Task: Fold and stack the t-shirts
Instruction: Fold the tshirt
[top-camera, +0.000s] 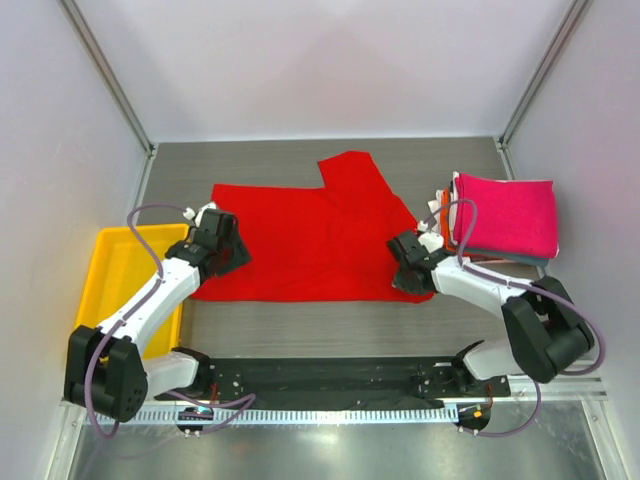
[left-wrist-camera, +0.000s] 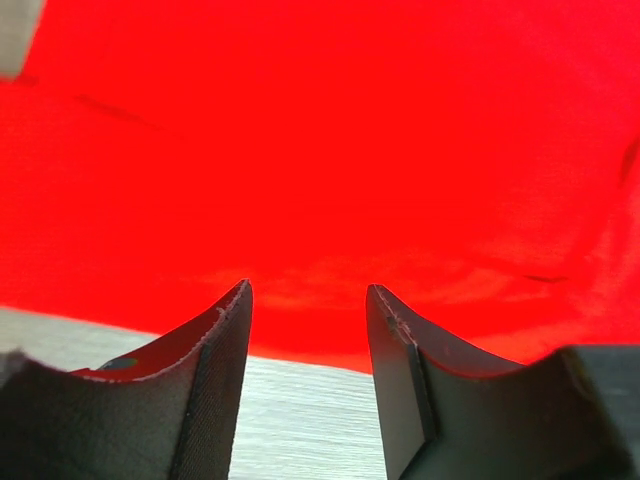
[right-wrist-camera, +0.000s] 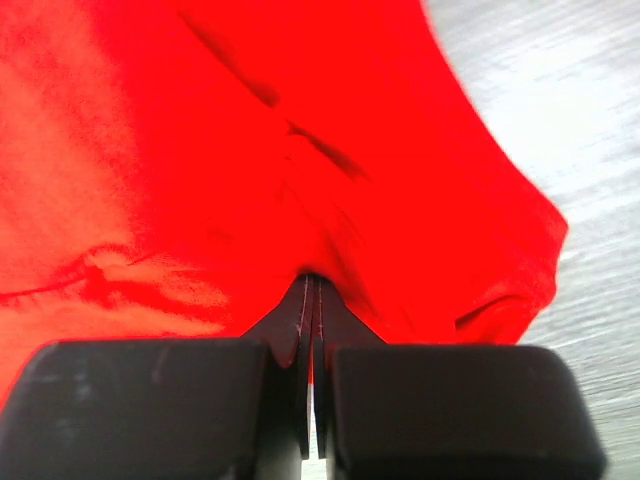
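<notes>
A bright red t-shirt (top-camera: 310, 235) lies spread flat on the grey table, one sleeve pointing to the far side. My left gripper (top-camera: 225, 250) is raised over its left edge. In the left wrist view it (left-wrist-camera: 308, 290) stands open, bare table between the fingers (left-wrist-camera: 225, 340) and the red hem (left-wrist-camera: 320, 200) just ahead of the tips. At the shirt's near right corner my right gripper (top-camera: 408, 272) is shut on the red t-shirt (right-wrist-camera: 300, 150), a pinch of cloth bunched at the closed tips (right-wrist-camera: 312, 282). Folded t-shirts are stacked at the right, magenta-pink (top-camera: 505, 215) on top.
A yellow plastic tray (top-camera: 115, 275) stands at the left edge beside the left arm. Orange, white and grey-blue cloth edges (top-camera: 500, 258) show under the magenta one. Metal frame posts (top-camera: 110, 75) rise at both back corners.
</notes>
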